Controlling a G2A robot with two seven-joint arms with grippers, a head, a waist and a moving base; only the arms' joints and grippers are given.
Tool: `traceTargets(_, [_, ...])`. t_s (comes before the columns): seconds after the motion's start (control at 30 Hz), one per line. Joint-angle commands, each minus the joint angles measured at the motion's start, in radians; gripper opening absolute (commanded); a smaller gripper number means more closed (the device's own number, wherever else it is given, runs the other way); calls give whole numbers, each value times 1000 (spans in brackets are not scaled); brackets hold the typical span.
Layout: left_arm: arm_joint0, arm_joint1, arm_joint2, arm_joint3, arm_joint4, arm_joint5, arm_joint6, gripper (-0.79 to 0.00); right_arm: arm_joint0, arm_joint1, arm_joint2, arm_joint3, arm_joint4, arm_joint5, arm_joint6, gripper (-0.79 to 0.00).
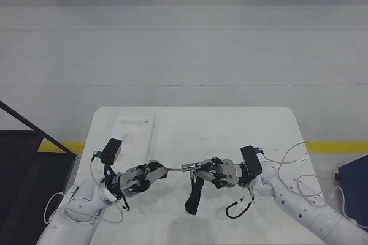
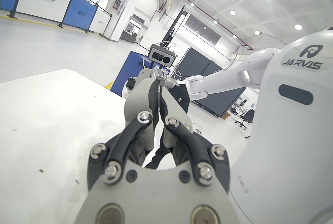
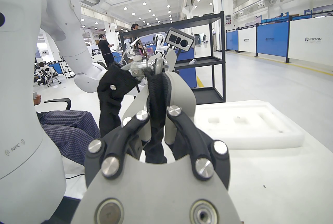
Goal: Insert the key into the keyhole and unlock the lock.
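Observation:
Both arms meet above the middle of the white table [image 1: 251,128]. My left gripper [image 1: 154,172] [image 2: 158,95] is shut on the thin metal key [image 1: 172,168] [image 2: 158,91], whose shaft points at the silver lock cylinder [image 1: 189,166] [image 2: 163,79]. The key tip meets the cylinder's end; how deep it sits I cannot tell. My right gripper [image 1: 210,169] [image 3: 156,84] is shut on the lock [image 3: 137,68], held level off the table. A black pouch [image 1: 194,197] [image 3: 111,91] hangs down from the lock.
A white foam tray [image 1: 132,124] [image 3: 249,126] with small recesses lies at the table's back left. A black cable loop [image 1: 236,210] hangs under the right arm's wrist. A black frame stands left of the table.

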Motion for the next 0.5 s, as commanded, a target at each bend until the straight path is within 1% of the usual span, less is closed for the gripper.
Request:
traceTargets(0.0, [-5, 0, 6, 0, 7, 0, 7, -785, 0, 0, 0, 0, 0, 0, 0, -785])
traceTargets(0.23, [-20, 3, 25, 2, 27, 0, 41, -785, 0, 0, 0, 0, 0, 0, 0, -785])
traceTargets(0.47, [-7, 8, 3, -14, 57, 0, 84, -785, 0, 0, 0, 0, 0, 0, 0, -785])
